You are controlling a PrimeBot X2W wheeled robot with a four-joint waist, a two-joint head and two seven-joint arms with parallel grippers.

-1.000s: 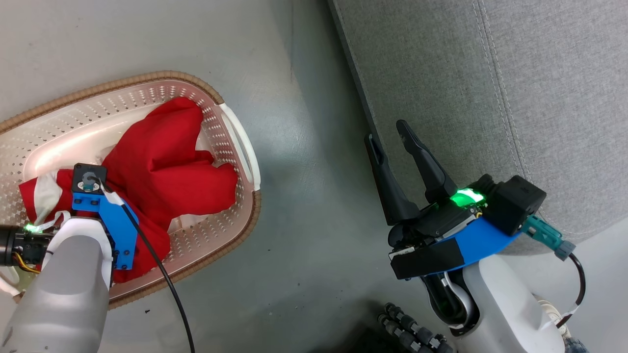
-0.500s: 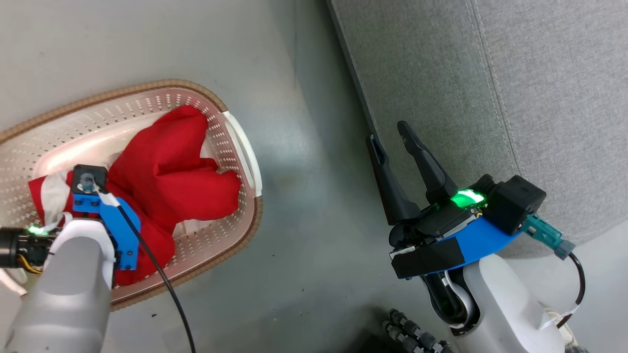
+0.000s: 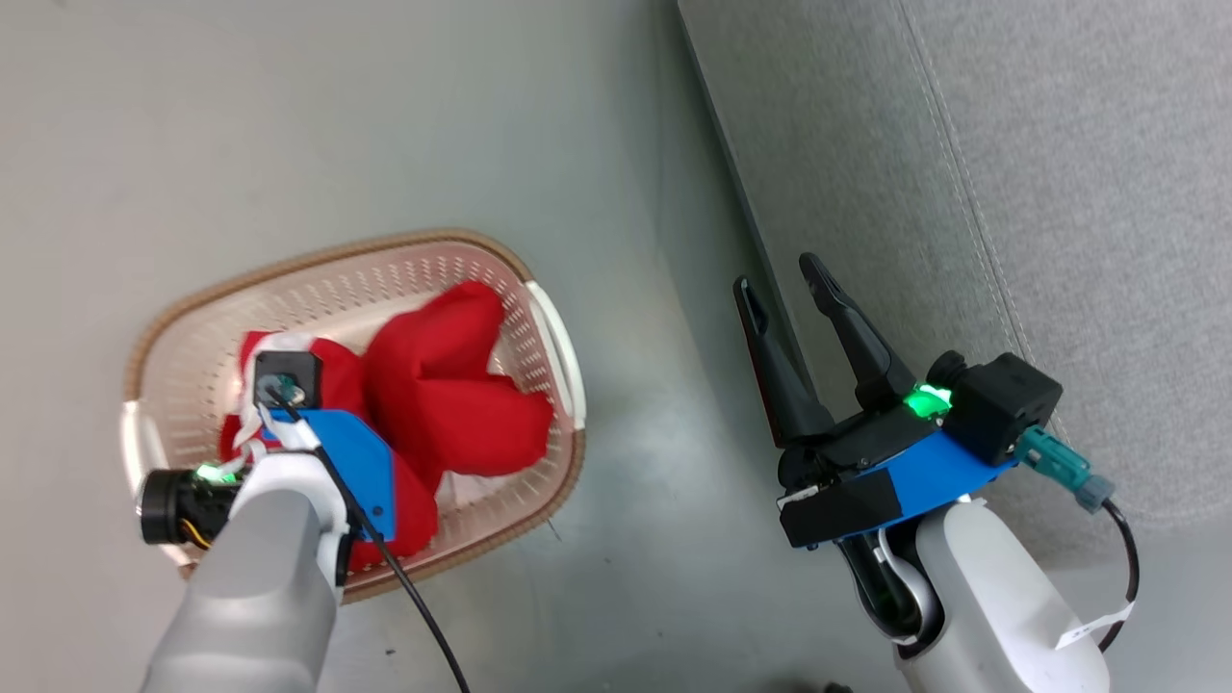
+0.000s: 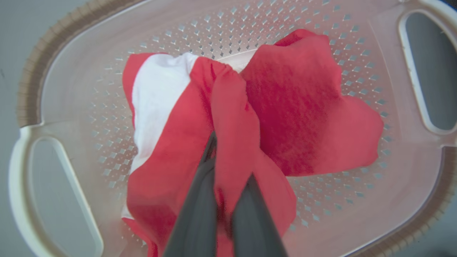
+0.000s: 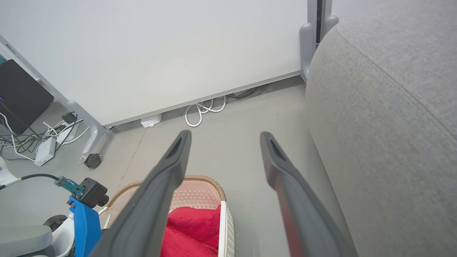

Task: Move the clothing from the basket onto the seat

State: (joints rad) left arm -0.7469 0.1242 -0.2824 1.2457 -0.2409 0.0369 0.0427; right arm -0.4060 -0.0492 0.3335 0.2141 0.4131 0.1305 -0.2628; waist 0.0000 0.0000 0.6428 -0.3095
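Smooth grey floor (image 3: pixel 385 115) takes the left and centre of the head view, the grey seat (image 3: pixel 1011 192) the upper right. The basket (image 3: pixel 318 279) stands on the floor at centre left, apart from the seat, holding the red clothing (image 3: pixel 452 385). In the left wrist view the left gripper (image 4: pixel 232 157) is clenched on a fold of that fabric, a white band (image 4: pixel 157 89) at upper left. The right gripper (image 3: pixel 780 272) hangs released beside the seat's edge; its wrist view adds a white wall panel (image 5: pixel 160 53) and looped cables (image 5: pixel 203 110) at the top.
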